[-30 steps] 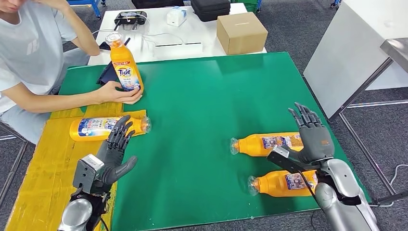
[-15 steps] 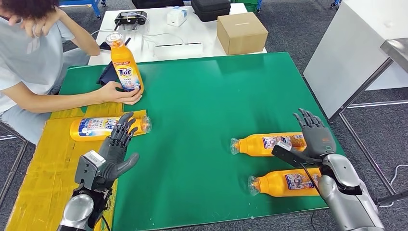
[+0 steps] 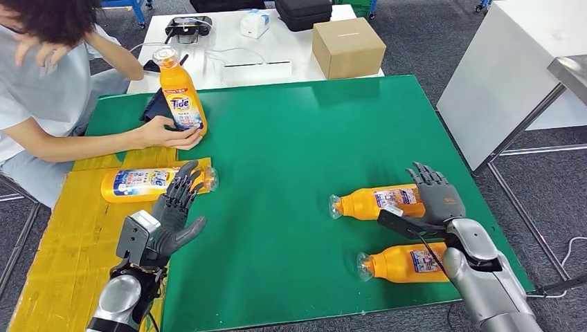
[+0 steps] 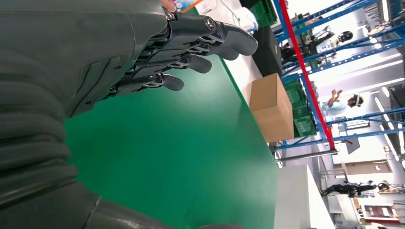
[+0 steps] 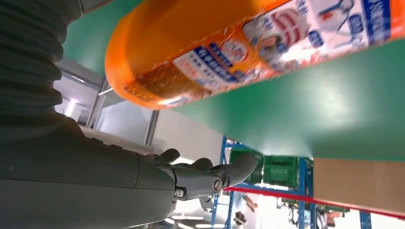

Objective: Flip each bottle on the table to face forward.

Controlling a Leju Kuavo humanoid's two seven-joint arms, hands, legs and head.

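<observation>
While the right hand (image 3: 437, 199) hovers fingers spread, empty, at the far lying bottle's (image 3: 377, 203) base on the green mat (image 3: 291, 138), left hand (image 3: 173, 207), splayed, empty, sits at the mat's left edge.

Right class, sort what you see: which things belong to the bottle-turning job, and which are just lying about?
Job things:
upright bottle
bottle on yellow mat
far lying bottle
near lying bottle
left hand
right hand

Lying about:
cardboard box
black case
white table
</observation>
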